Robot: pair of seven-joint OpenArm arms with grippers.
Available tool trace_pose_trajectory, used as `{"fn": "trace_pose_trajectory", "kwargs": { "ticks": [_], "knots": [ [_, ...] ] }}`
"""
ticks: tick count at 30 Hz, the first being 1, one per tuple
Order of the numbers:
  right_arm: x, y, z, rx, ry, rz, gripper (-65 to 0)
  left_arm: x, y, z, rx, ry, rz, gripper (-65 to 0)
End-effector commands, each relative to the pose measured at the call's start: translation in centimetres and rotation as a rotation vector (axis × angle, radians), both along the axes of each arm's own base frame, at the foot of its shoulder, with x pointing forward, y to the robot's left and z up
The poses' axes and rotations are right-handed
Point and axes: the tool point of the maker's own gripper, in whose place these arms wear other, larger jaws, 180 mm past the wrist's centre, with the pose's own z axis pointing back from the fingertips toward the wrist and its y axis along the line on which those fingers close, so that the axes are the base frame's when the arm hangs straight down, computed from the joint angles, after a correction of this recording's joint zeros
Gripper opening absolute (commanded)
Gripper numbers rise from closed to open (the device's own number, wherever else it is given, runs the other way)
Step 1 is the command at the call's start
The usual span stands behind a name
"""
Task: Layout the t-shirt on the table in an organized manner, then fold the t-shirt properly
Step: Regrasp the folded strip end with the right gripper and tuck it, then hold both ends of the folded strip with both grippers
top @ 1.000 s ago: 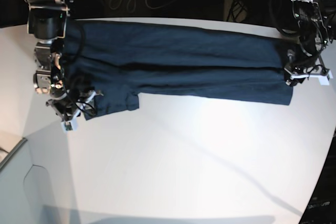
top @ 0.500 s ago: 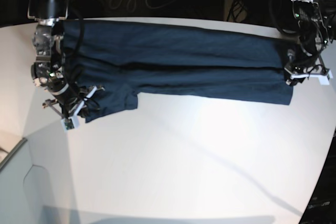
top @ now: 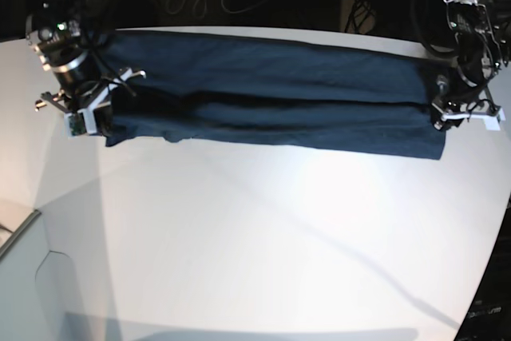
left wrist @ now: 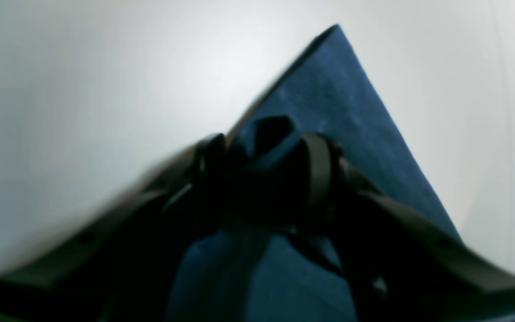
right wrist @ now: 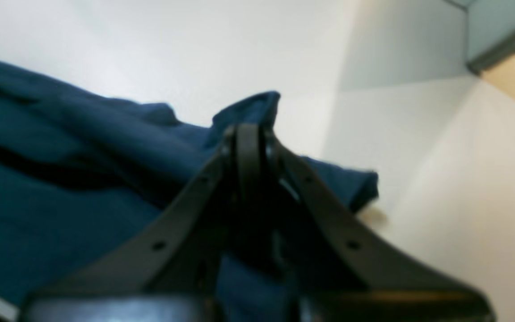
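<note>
The t-shirt [top: 271,89] lies as a long band across the upper part of the frame on the table [top: 263,253]. The right gripper [top: 84,109] sits at its left end, the left gripper [top: 463,113] at its right end.

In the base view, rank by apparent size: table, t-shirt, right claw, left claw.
1. table
2. t-shirt
3. right claw and left claw: both small and look alike, so I won't rank them.
</note>
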Motion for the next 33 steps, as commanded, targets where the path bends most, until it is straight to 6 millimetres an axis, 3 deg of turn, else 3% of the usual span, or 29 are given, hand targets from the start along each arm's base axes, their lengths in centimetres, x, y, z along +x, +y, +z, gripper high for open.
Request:
{"fn": "trace_pose_trajectory", "kwargs": {
  "ticks": [1, 8, 15, 25, 29, 33],
  "knots": [
    [-0.2, -0.3, 0.7, -0.004, -0.023, -0.006, -65.0, 0.4, 0.4, 0.7, 0.009, -0.011, -0.009, -40.3],
    [-3.8, -1.1, -0.2, -0.021, 0.043, -0.029, -65.0, 0.4, 0.3, 0.7, 0.008, -0.012, -0.01, -40.3],
    [-4.8, -1.2, -1.2, -0.018, 0.08, -0.033, -65.0, 0.4, 0.4, 0.7, 0.008, -0.013, -0.01, -40.2],
    [-6.6, -2.0, -7.6, 0.043, 0.239, -0.081, -65.0, 0.3, 0.4, 0.6, 0.006, -0.006, -0.006, -40.2],
    [-7.1, -2.0, -8.4, 0.052, 0.26, -0.086, -65.0, 0.4, 0.3, 0.7, 0.008, -0.012, -0.012, -40.1],
    [-6.6, -1.9, -8.3, 0.055, 0.25, -0.086, -65.0, 0.4, 0.4, 0.8, 0.011, -0.015, -0.01, -30.8]
  ]
}}
